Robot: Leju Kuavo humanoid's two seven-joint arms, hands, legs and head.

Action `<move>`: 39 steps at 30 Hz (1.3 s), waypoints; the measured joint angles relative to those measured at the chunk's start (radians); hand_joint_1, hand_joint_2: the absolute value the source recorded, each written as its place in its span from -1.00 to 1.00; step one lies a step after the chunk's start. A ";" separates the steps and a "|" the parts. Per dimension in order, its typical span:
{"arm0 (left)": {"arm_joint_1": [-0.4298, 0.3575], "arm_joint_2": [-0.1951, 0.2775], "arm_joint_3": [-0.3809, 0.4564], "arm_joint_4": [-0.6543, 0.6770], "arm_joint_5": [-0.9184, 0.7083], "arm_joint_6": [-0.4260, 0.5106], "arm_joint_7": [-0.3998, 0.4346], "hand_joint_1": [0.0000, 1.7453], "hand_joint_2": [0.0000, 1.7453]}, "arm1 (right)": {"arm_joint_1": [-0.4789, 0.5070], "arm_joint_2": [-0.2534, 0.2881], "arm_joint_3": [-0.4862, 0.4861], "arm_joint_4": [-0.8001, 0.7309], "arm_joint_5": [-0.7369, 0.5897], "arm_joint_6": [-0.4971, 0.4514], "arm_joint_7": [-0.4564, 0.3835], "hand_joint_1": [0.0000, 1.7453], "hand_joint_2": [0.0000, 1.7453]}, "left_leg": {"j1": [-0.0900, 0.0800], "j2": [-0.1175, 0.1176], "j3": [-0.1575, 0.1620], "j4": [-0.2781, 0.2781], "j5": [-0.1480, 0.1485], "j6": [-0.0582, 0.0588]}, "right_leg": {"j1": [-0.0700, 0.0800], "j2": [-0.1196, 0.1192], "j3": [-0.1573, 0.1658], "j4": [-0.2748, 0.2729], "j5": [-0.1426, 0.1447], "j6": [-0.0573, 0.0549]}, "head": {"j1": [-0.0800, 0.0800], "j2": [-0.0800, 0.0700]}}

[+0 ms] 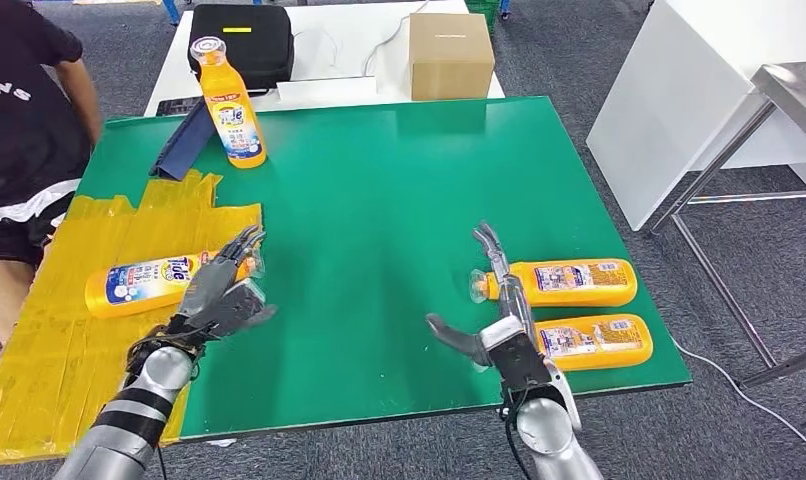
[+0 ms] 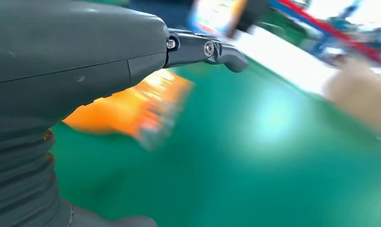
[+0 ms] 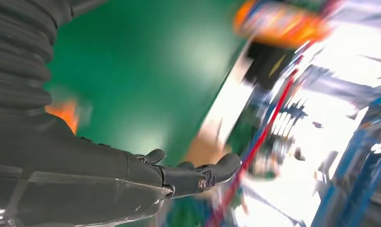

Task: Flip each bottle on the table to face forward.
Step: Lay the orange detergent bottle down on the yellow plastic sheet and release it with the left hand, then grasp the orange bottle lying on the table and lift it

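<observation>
One orange bottle stands upright at the far left of the green table. Another orange bottle lies on its side on the yellow tape patch, its front label up. My left hand hovers at its cap end with fingers apart, holding nothing. In the left wrist view this bottle is a blur beyond my left hand. Two orange bottles lie side by side at the near right, back labels up. My right hand is spread wide beside their caps, empty.
A cardboard box and a black case sit on the white table behind. A blue angled piece lies by the upright bottle. A person stands at the far left. A white table stands to the right.
</observation>
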 joint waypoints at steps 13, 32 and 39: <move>0.252 -0.025 -0.012 -0.506 0.351 -0.261 -0.208 -1.00 1.00 | -0.121 -0.231 0.003 0.010 0.598 -0.007 0.276 -1.00 1.00 | -0.001 0.000 0.000 0.000 0.000 0.000 | 0.000 0.000 0.000 0.000 0.000 0.000 | 0.000 0.000; 0.289 -0.052 -0.012 -0.565 0.359 -0.280 -0.211 -1.00 1.00 | -0.184 -0.363 -0.023 0.117 0.614 0.085 0.294 -1.00 1.00 | -0.001 0.000 0.000 0.000 0.000 0.000 | 0.000 0.000 0.000 0.000 0.000 0.001 | 0.000 0.000; 0.289 -0.056 -0.015 -0.564 0.390 -0.333 -0.215 -1.00 1.00 | -0.232 -0.401 -0.022 0.186 0.630 0.145 0.308 -1.00 1.00 | -0.001 -0.001 0.000 0.000 0.000 0.001 | -0.001 0.000 0.000 0.000 0.001 0.001 | 0.000 0.000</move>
